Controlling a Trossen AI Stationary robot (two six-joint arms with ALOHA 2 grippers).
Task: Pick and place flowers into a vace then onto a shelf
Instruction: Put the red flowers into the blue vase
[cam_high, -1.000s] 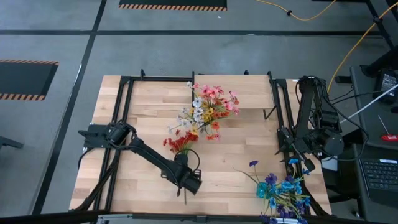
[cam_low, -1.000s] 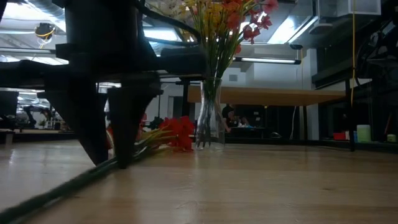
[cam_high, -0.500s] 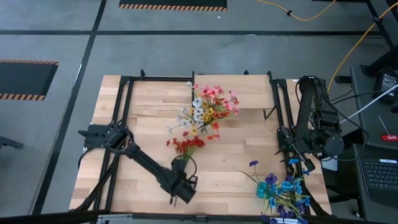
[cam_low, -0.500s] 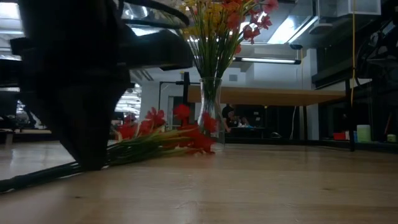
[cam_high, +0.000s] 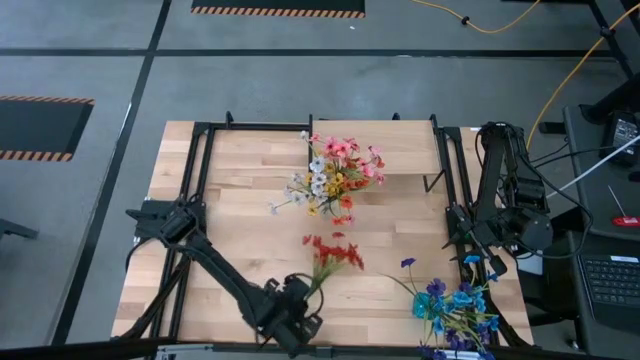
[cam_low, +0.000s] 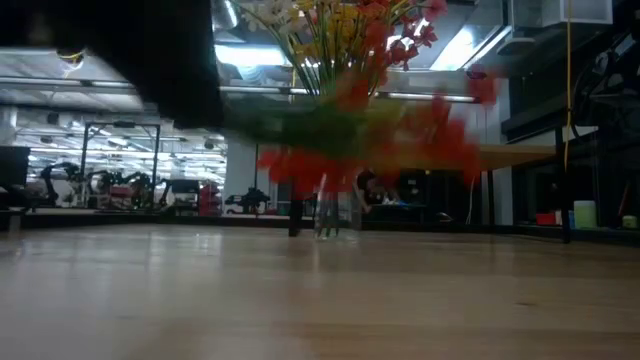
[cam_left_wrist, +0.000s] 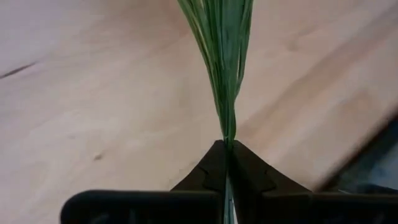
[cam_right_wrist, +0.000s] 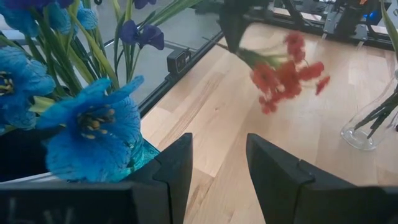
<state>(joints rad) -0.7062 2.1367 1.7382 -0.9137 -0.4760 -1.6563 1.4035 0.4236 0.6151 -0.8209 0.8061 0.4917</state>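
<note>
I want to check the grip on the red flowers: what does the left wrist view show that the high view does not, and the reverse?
Only the left wrist view shows the left gripper pinched shut on a thin bundle of green stems.

Only the high view shows the red blooms at the far end of those stems, the vase bouquet near the shelf, the blue flowers, and the right gripper waiting at the table's right edge.

Both show the stems over the wooden tabletop.
</note>
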